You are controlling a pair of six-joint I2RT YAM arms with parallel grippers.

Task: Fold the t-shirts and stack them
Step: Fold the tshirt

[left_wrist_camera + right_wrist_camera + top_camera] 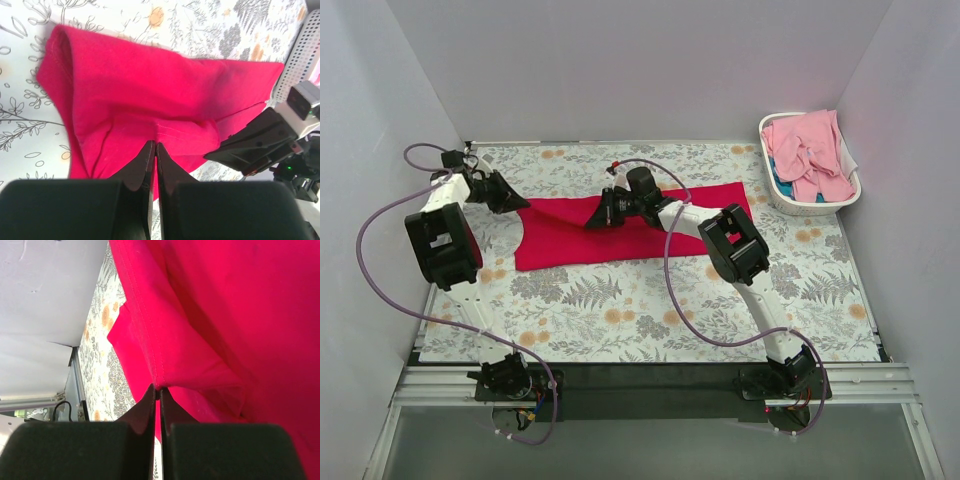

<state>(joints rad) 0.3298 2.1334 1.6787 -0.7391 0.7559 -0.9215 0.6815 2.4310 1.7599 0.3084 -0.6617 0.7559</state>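
A crimson red t-shirt (620, 235) lies as a long folded band across the middle of the floral table. My left gripper (520, 204) is shut on its left edge; in the left wrist view the black fingers (155, 150) pinch a hemmed fold of the red cloth (150, 90). My right gripper (592, 222) is shut on a fold between the shirt's upper and lower edges, left of its middle; in the right wrist view its fingers (157, 392) pinch a stitched hem of the red cloth (225, 315). Pale pink t-shirts (812, 152) lie piled in the basket.
A white plastic laundry basket (782, 200) stands at the far right corner; its perforated wall shows in the left wrist view (305, 50). Grey walls close the table on three sides. The right arm (265, 140) shows at the right of the left wrist view.
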